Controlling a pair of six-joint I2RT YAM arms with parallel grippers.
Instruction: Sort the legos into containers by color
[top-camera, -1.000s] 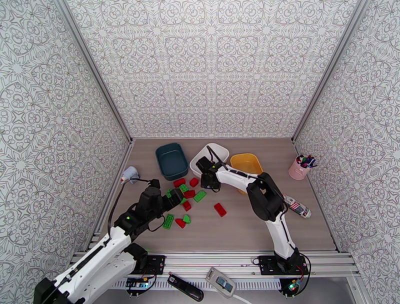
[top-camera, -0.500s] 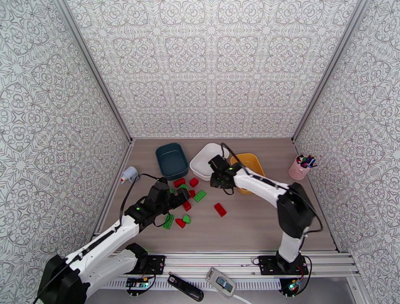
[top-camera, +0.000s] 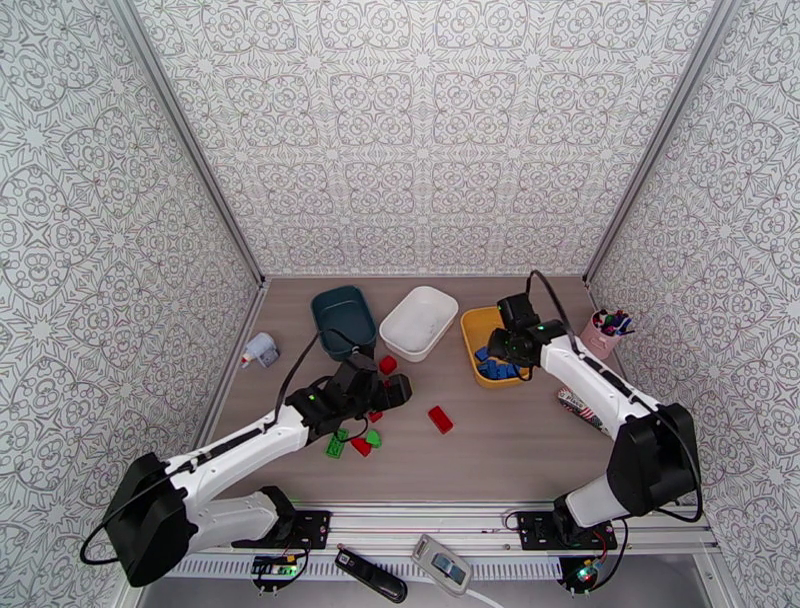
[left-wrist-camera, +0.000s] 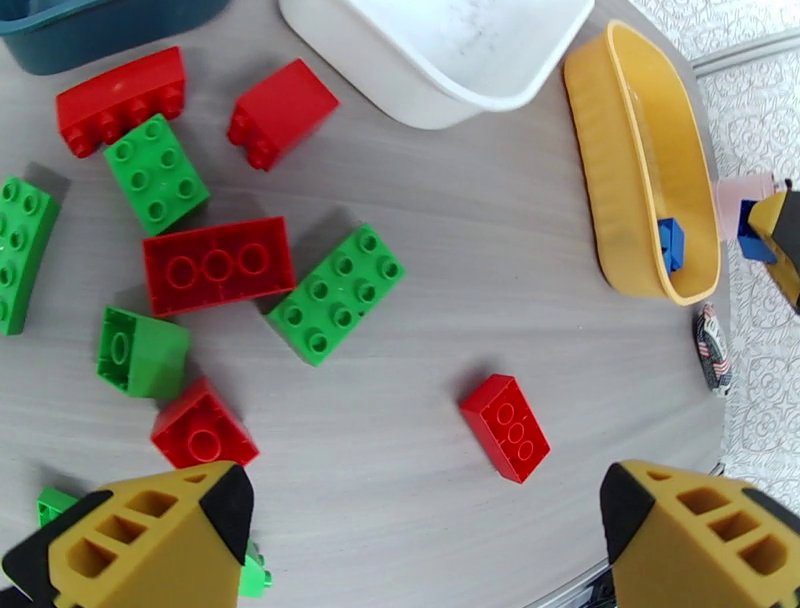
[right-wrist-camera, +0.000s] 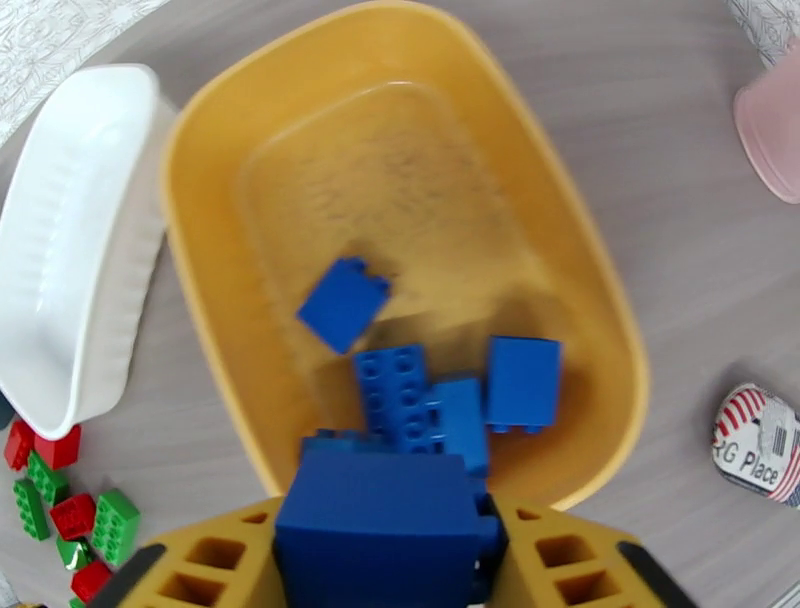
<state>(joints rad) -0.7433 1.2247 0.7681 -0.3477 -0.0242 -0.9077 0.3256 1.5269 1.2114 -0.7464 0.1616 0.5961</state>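
- Right pincer (right-wrist-camera: 380, 560) clamps a blue brick (right-wrist-camera: 378, 515) above the yellow tub (right-wrist-camera: 215, 150), so blues look nearly done.
- Left pincer (left-wrist-camera: 420, 500) gapes wide over red and green legos (left-wrist-camera: 218, 265) loose on the counter (left-wrist-camera: 560, 200).
- White tub (left-wrist-camera: 440, 90) and teal tub (left-wrist-camera: 100, 20) sit empty.

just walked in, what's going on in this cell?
Two arms are sorting lego bricks by color. The right gripper is shut on a blue brick over the yellow tub, which already holds several other blue bricks. The left gripper is open, hovering over the red bricks and green bricks loose on the table. The white tub and teal tub look empty.
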